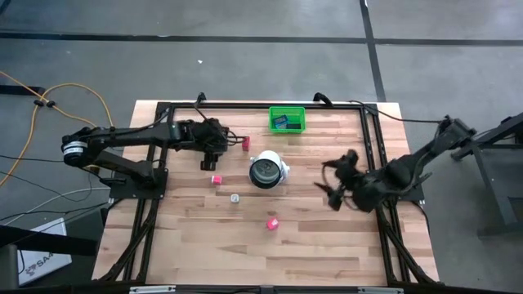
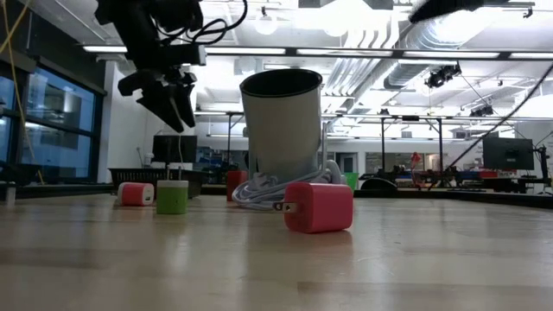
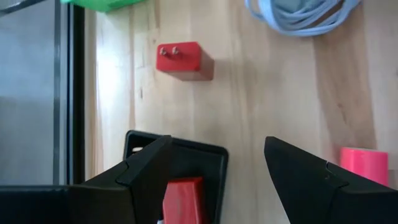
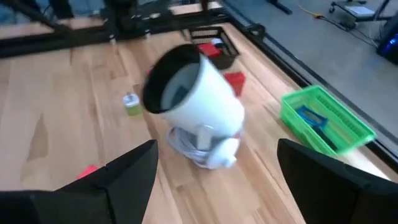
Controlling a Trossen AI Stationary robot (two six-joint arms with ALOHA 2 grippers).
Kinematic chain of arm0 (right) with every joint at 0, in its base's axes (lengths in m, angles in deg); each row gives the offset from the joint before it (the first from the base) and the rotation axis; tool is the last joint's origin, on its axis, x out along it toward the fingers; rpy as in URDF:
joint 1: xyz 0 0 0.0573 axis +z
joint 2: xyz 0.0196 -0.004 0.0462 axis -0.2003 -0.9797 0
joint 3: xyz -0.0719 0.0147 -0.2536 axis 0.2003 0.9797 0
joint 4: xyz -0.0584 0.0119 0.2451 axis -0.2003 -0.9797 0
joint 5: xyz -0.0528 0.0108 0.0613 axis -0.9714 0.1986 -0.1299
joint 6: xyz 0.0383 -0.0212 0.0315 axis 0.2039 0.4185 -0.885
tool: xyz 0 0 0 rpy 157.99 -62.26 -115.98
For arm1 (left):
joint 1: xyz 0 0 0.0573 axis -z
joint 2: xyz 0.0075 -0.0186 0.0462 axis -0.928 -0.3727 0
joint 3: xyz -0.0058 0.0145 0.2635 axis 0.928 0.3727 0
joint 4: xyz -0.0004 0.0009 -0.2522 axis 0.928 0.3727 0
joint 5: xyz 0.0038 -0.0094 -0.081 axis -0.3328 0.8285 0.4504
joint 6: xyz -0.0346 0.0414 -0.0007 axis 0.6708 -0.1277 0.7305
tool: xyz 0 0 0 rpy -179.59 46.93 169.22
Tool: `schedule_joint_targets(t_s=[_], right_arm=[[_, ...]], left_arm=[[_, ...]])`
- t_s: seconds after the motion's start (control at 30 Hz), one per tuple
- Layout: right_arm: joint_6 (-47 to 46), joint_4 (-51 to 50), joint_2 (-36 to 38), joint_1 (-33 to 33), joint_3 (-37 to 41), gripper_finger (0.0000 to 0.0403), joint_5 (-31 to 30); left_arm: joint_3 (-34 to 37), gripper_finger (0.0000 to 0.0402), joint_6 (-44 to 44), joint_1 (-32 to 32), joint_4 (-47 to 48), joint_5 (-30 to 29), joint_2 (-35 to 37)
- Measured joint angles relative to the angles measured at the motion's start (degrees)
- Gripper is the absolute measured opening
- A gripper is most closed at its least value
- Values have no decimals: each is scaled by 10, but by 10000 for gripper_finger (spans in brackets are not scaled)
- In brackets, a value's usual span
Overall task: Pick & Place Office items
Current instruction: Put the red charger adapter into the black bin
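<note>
Blocky red plug cube on pale wood-grain table

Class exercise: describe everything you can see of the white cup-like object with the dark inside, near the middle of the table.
The white cup is a smooth, plastic-looking cylinder with a dark interior. It looks tilted in the right wrist view, though the low view shows it nearly upright. It sits on a coil of pale cable mid-table, in front of the green bin. No end effector touches it.
</note>
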Motion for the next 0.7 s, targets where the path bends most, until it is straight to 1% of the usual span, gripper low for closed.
schedule_joint_targets(t_s=[0.17,0.27,0.43,0.57,0.7], right_arm=[[-11,31,111,0,98,317,-25],[-2,55,177,0,153,317,-29],[8,94,266,0,233,317,-46],[4,115,340,0,286,317,-55],[20,135,390,0,321,317,-53]], left_arm=[[0,247,2,22,-1,0,0],[0,247,8,32,-1,0,0],[0,247,19,45,-2,0,0],[0,247,20,55,-4,0,0],[0,247,21,60,-10,0,0]])
